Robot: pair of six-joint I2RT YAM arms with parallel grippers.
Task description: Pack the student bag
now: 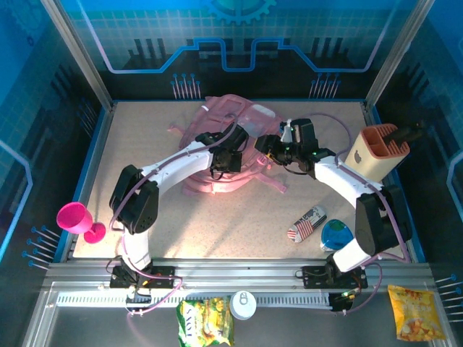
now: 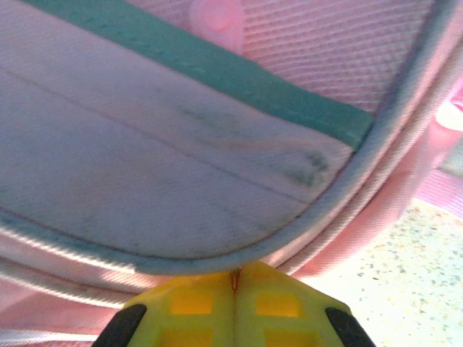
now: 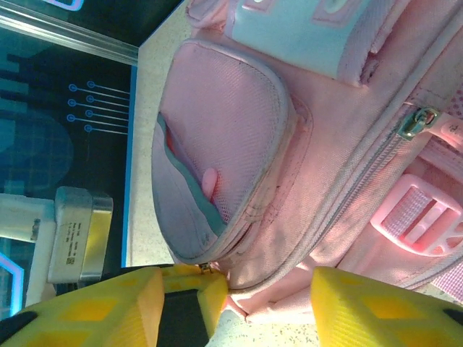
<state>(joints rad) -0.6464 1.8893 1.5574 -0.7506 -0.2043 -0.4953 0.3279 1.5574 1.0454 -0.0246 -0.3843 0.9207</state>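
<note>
Bag (image 1: 249, 116), pink, lies at the desk's (image 1: 152, 130) far middle; left gripper (image 2: 235, 289) is pressed together at its pocket (image 2: 181, 166) rim, right gripper (image 3: 235, 318) spread wide just beside it.

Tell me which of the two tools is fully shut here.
The left tool: its yellow fingers meet with no gap, right at the pink backpack pocket edge. The right tool has its fingers wide apart, the backpack's corner between them.

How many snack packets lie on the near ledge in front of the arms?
2: a green-and-yellow packet left of the white cap, and an orange packet at the right end. Nothing there seems hidden.
</note>
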